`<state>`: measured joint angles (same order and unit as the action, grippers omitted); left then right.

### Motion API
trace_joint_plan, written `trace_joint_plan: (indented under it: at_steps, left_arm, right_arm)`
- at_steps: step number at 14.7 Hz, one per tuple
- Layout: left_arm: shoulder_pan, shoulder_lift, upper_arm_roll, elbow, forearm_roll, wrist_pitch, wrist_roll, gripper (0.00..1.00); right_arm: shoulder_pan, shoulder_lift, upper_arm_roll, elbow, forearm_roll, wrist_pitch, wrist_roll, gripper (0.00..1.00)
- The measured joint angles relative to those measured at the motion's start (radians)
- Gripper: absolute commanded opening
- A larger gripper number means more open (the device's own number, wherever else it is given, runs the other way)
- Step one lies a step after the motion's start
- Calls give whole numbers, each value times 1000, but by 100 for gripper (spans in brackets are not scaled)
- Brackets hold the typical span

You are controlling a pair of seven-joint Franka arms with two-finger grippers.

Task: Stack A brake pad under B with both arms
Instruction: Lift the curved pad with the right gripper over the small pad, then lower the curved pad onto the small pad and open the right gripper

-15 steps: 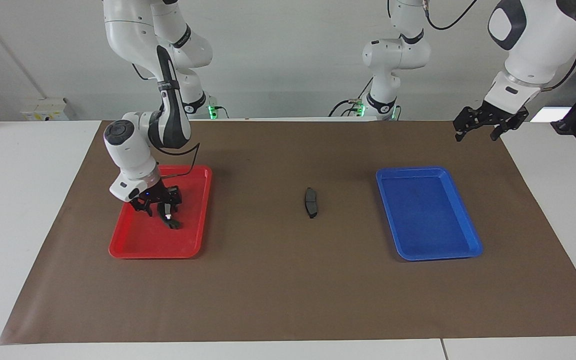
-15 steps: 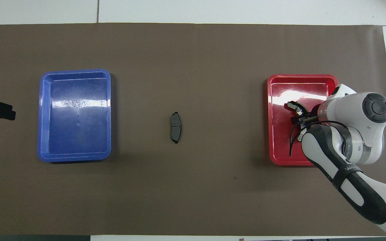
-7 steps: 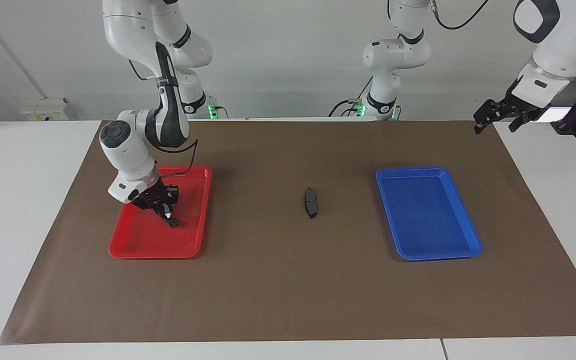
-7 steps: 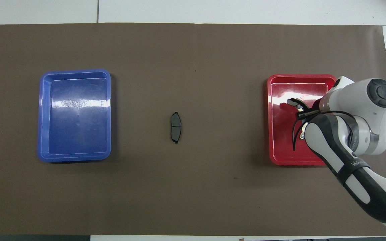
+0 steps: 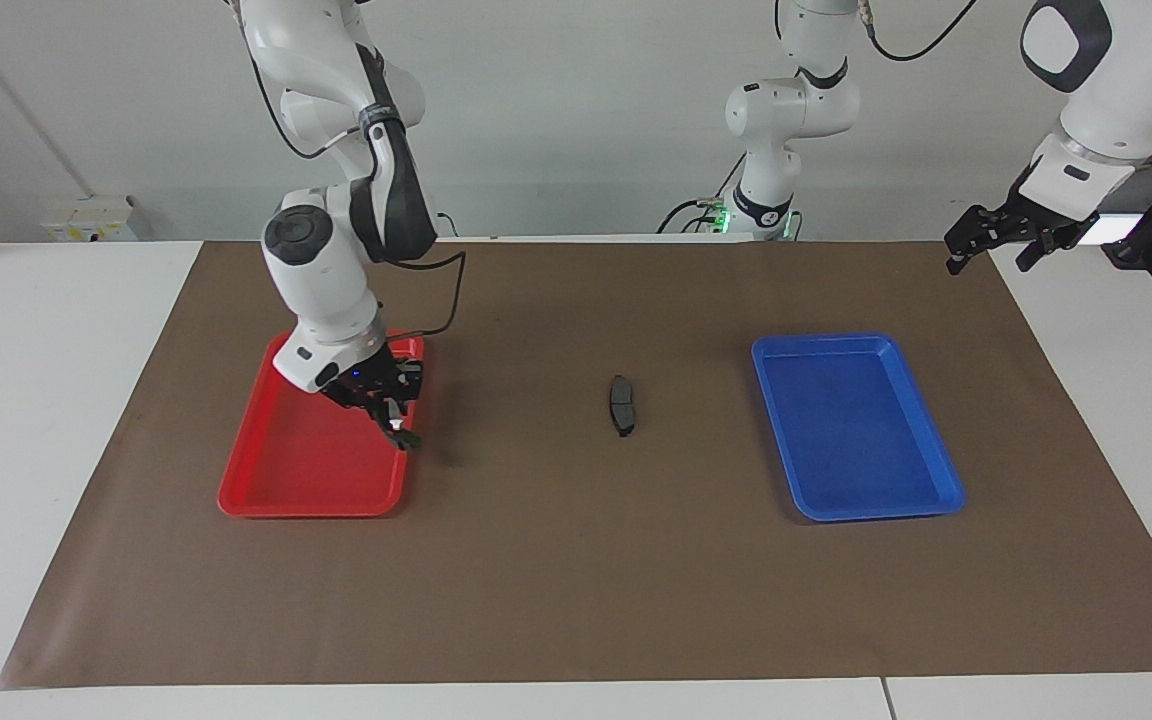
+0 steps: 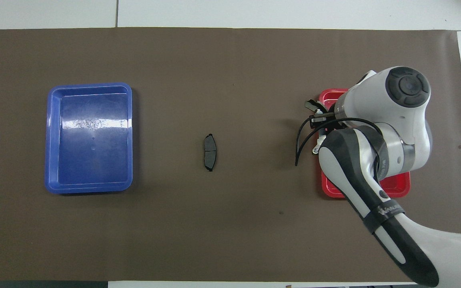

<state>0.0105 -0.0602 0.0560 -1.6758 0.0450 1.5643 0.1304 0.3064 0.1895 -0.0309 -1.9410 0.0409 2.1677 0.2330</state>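
Note:
The short dark grey A brake pad [image 5: 621, 405] lies on the brown mat at the table's middle, also in the overhead view [image 6: 210, 152]. My right gripper [image 5: 384, 400] is shut on the black curved pad B [image 5: 402, 432], which shows a silvery glint. It holds the pad in the air over the red tray's [image 5: 276, 490] edge that faces the table's middle. In the overhead view the gripper [image 6: 317, 117] and pad B [image 6: 311, 106] show at that edge. My left gripper [image 5: 998, 248] is open and empty, raised by the middle of the mat's edge at the left arm's end.
An empty blue tray [image 5: 936, 445] stands toward the left arm's end, also in the overhead view [image 6: 88, 85]. The red tray [image 6: 394, 190] is mostly hidden under the right arm there. A black cable [image 6: 300, 140] loops from the right wrist.
My right gripper has lifted pad B out of the red tray and carried it toward the table's middle. My left gripper rose and drew back toward its end, then held still.

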Motion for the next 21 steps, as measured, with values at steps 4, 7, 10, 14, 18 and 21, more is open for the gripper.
trace_joint_plan:
  at_steps: [4, 7, 10, 14, 18, 21]
  left_arm:
    - [-1, 0, 0, -4, 0, 1, 0, 99]
    - [-1, 0, -1, -9, 0, 1, 0, 99]
    - [-2, -1, -2, -21, 0, 1, 0, 99]
    - [-2, -3, -2, -22, 0, -1, 0, 99]
    - [-2, -4, -3, -22, 0, -10, 0, 99]
    - [-3, -4, -6, -23, 0, -11, 0, 99]
  right_arm:
    - [151, 104, 3, 104, 0, 3, 238, 0]
    - [236, 184, 3, 173, 0, 14, 299, 0]
    - [308, 235, 3, 197, 0, 70, 300, 0]
    - [371, 271, 3, 202, 0, 110, 302, 0]
    - [380, 284, 3, 204, 0, 122, 302, 0]
    - [384, 295, 3, 204, 0, 131, 302, 0]
